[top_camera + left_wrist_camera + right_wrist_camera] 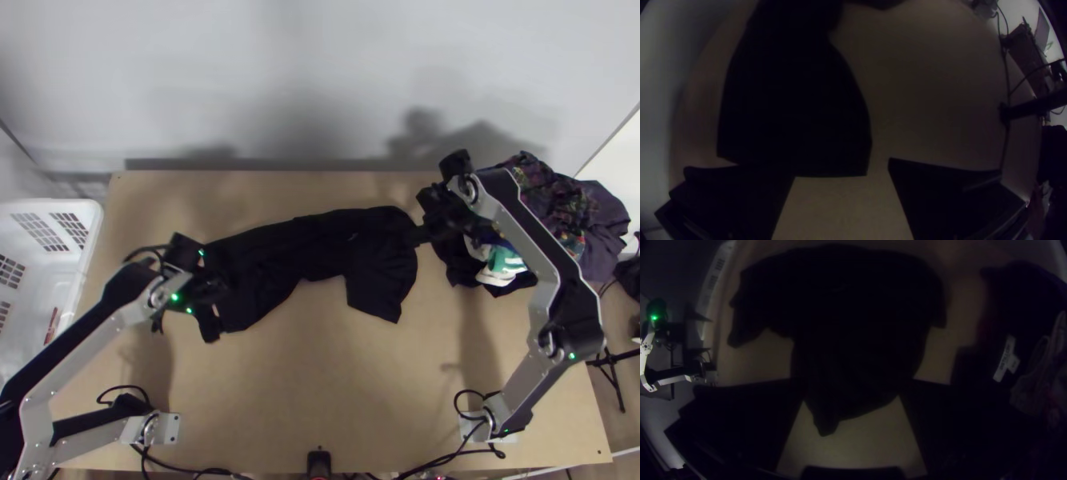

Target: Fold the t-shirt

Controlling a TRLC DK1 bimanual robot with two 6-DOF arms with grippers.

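A black t-shirt [320,244] lies across the table in a long bunched strip, with a flap towards the near edge near its right end. My left gripper [186,322] is at the strip's left end, and my right gripper [422,214] is by its right end. From the left wrist, the shirt [795,106] ends close to the open left gripper [841,167], with bare wood between the fingers. From the right wrist, part of the shirt [858,320] reaches between the spread fingers of the right gripper [852,389]; neither finger pair is closed on cloth.
A heap of dark and patterned clothes [552,200] lies at the table's back right, partly behind the right arm. Beyond the left edge stands a white basket [76,210]. Bare wood [320,376] stretches between the shirt and the near edge, where cables run.
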